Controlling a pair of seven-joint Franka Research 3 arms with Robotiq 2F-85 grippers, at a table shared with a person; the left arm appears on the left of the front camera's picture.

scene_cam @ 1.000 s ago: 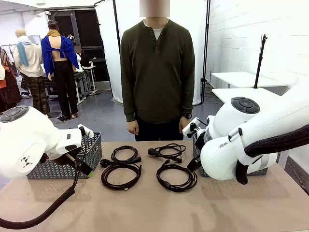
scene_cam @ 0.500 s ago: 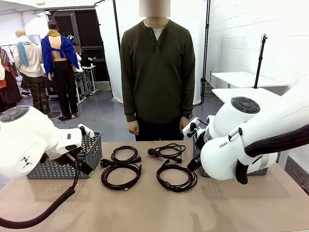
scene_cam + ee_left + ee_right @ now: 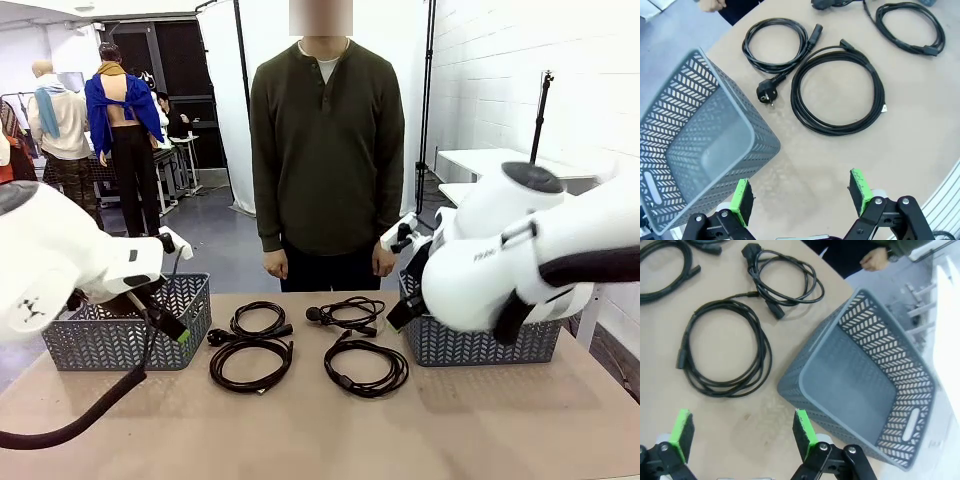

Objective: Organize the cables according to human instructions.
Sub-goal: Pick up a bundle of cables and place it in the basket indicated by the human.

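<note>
meanwhile four cables (image 3: 305,345) lie coiled between two grey baskets (image 3: 120,335)

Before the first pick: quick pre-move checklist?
1. Left hand open and empty: ok.
2. Right hand open and empty: ok.
3. Left basket and right basket empty: ok.
4. Four cables coiled on the table, outside both baskets: ok.
5. Clearance: person's hands hang at the sides, off the table: ok.
6. Instruction on which cable goes where: cannot tell; no pointing gesture.
</note>
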